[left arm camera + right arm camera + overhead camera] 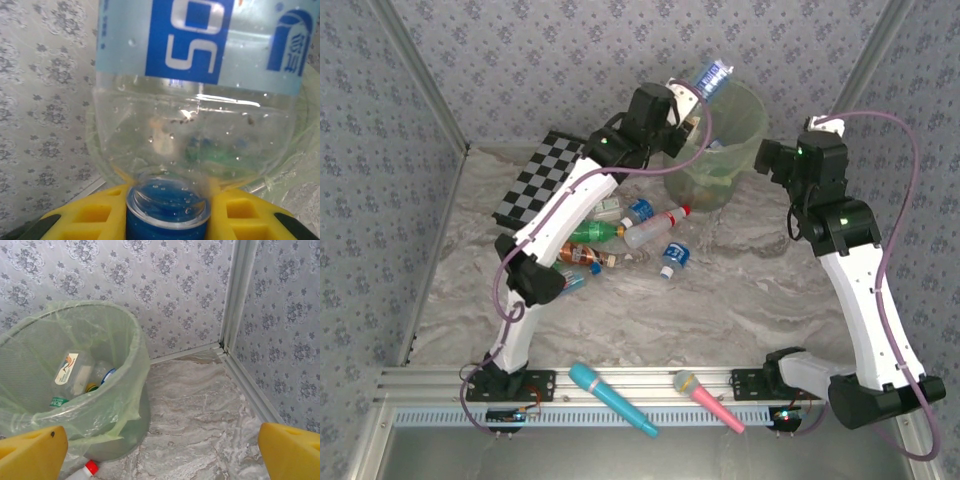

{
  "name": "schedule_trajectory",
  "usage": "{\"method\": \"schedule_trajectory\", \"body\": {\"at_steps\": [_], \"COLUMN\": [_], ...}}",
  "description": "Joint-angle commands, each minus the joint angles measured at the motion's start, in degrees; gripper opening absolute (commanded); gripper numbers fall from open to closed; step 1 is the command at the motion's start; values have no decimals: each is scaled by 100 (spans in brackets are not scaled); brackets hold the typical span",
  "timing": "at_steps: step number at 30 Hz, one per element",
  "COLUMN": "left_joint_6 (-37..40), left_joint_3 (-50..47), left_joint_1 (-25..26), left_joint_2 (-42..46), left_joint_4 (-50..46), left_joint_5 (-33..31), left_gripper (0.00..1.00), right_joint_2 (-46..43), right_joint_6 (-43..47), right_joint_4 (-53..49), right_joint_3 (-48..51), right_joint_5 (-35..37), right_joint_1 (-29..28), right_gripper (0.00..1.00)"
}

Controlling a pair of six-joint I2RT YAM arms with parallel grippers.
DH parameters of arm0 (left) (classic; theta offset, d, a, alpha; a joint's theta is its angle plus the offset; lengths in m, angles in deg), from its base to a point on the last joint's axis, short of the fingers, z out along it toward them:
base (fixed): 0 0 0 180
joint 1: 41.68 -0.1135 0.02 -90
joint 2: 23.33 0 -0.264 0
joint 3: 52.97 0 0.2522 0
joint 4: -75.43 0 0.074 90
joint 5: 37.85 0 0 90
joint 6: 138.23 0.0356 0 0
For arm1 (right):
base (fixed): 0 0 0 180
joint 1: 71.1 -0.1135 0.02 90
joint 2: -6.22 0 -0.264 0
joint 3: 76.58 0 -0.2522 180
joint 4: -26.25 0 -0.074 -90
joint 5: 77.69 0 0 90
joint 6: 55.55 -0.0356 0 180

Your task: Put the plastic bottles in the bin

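Bottle in hand: clear plastic bottle with pale blue label and blue cap (200,125), gripped at the neck just by the cap. The left hand (167,202) is clenched on it, with a yellow finger on each side and the body sticking out away from the hand. In the top view it is raised over the far-left rim of the pale green translucent round bin with thin liner bag (720,180). Cannot tell if the whole body is inside the rim line yet.

Step in hand looks like the drop. To do it well:
- Carry the bottle further toward the bin centre.
- Tip the body down into the opening.
- Only then release the fingers.
- Stay off the rim and the loose liner: the bin looks light and could shift or snag.

Right wrist view shows several dropped bottles (82,375) lying inside the bin. The right hand (162,442) is released wide and empty, just right of the bin and apart from it. It should stay clear of the drop.

Loose bottles on the tabletop (625,235) (green, brown, clear) lie near the bin, by the left arm. Task is partway, by my read.

Grey marble-pattern tabletop (740,290) also carries a black-and-white chequered board (535,180) at far left.
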Motion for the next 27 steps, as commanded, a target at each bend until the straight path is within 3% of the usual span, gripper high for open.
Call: {"method": "schedule_trajectory", "body": {"at_steps": [1, 17, 24, 27], "left_joint_6": [134, 72, 41, 2], "left_joint_3": [323, 596, 606, 611], "left_joint_1": [21, 97, 103, 104], "left_joint_2": [-123, -540, -499, -435], "left_joint_4": [149, 513, 473, 460], "left_joint_5": [50, 77, 102, 82], "left_gripper": [30, 33, 79, 85], "right_joint_2": [-144, -151, -147, -141], "right_joint_6": [-119, -278, -368, -422], "right_joint_4": [-77, -188, -197, -171], "right_joint_3": [54, 89, 144, 164], "right_joint_5": [-152, -459, -484, -520], "right_joint_1": [148, 362, 372, 383], "right_gripper": [100, 100, 100, 100]}}
